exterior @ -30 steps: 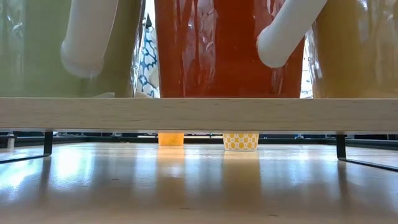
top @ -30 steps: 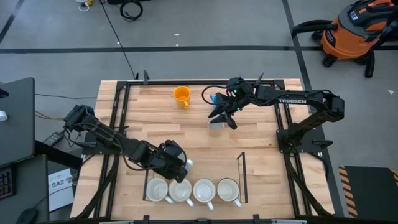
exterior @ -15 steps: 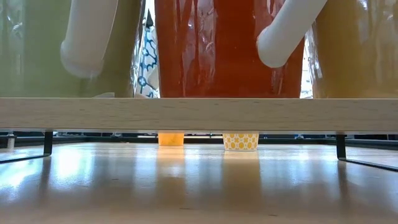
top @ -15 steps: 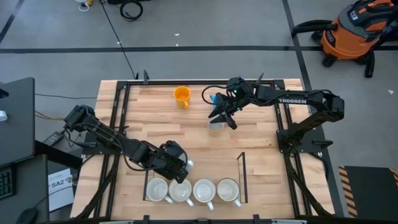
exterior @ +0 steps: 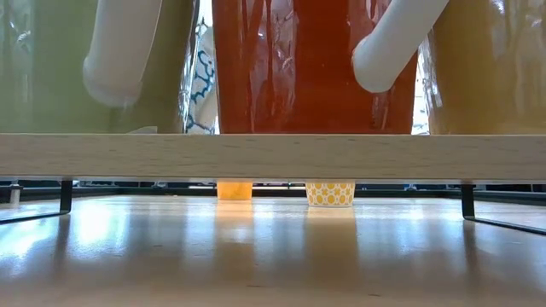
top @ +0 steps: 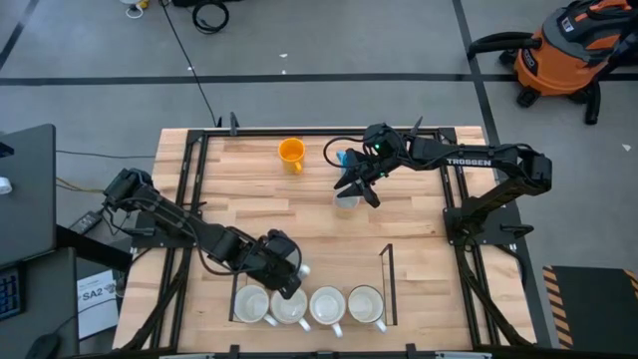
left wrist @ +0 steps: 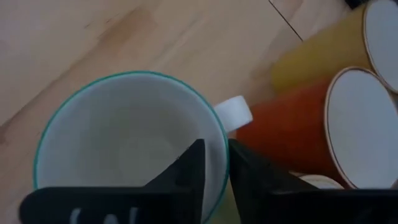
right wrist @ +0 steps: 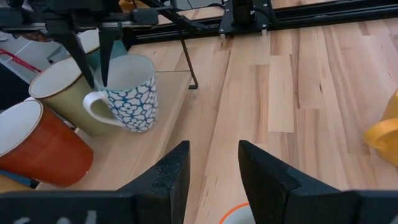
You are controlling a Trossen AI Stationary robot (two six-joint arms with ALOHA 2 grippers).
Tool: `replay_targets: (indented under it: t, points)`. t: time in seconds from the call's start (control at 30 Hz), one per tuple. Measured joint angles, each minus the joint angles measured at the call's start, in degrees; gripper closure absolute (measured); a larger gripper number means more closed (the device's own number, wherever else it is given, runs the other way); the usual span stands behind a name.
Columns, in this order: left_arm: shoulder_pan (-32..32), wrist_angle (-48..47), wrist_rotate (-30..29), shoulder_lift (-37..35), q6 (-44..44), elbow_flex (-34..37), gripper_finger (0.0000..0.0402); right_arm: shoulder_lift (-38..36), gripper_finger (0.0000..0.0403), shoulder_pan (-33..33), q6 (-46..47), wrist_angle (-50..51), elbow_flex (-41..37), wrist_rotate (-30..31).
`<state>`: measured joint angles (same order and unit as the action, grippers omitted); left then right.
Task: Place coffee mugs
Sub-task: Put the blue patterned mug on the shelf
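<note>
A white mug with blue flowers and a teal rim (right wrist: 127, 93) stands upright on its base on the wood beside a green mug (right wrist: 62, 93) and a red-brown mug (right wrist: 37, 152), just behind the row at the table's near edge (top: 327, 304). My left gripper (left wrist: 216, 165) is over it, slightly open, with the rim between its fingers. My right gripper (top: 357, 191) hangs open at the far middle over a yellow-patterned mug (exterior: 330, 194). An orange-yellow mug (top: 291, 153) stands farther back. My left gripper has one finger (left wrist: 193, 168) inside the flowered mug and the other (left wrist: 249, 180) outside, astride the rim (left wrist: 219, 146) next to the handle (left wrist: 233, 113). The fingers come slanting down from above. Whether they touch the wall I cannot tell.
A black wire frame (top: 387, 269) fences the row of mugs at the near edge. A small blue thing (top: 344, 158) lies behind my right gripper. Black rails (top: 199, 179) run along the table's sides. Bare wood lies between the two arms.
My left gripper has tipped a little further down toward the row of mugs at the near edge. In the low view the flowered mug has shifted slightly between the green and red-brown mugs. My right arm has kept still.
</note>
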<state>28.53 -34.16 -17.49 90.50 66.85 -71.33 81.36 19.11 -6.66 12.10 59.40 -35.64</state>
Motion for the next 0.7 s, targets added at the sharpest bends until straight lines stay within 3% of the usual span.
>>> replay_targets:
  t: [0.2, 0.5, 0.7]
  points:
    - [0.0, 1.4, -0.1, 0.0, 0.0, 0.0, 0.0298, 0.0, 0.0261, 0.0, 0.0, 0.0, 0.0, 0.0]
    - [-0.1, 2.0, -0.1, -0.2, -0.3, 0.0, 0.0292, 0.0, 0.0261, 0.0, -1.0, 0.0, 0.0, 0.0]
    - [-1.2, 3.0, 1.2, -3.5, -7.1, 0.0, 0.0292, 0.0, 0.0261, 0.0, -1.0, 0.0, 0.0, 0.0]
